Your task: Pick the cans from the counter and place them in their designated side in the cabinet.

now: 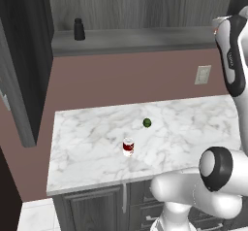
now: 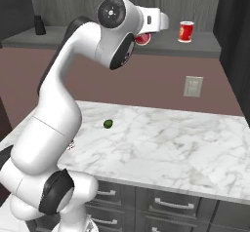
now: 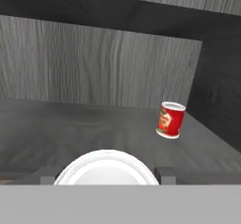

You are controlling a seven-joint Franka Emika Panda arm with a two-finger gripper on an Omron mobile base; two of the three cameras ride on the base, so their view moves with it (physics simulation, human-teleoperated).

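Left base view: the dark red can [image 1: 128,147] with white bands stands on the marble tabletop [image 1: 87,128], near a green ball [image 1: 147,123].

Right base view: the bright red can [image 2: 185,31] stands on the cabinet shelf [image 2: 205,45], right side.

Hand view: the tool [image 3: 107,175] faces that can tilted; whether its tips are spread, I cannot tell.

The counter [image 1: 92,128] is finished as polished white marble with grey veins. The cabinet [image 3: 94,63] is shown in dark grey wood grain, matt, and its shelf [image 3: 70,124] in the same dull grain. The red can [image 3: 170,120] looks like metal, with a printed label and a silvery top. The second can [image 1: 128,147] is dark red with white bands. The arm [image 2: 53,119] is clad in smooth, glossy white plastic.
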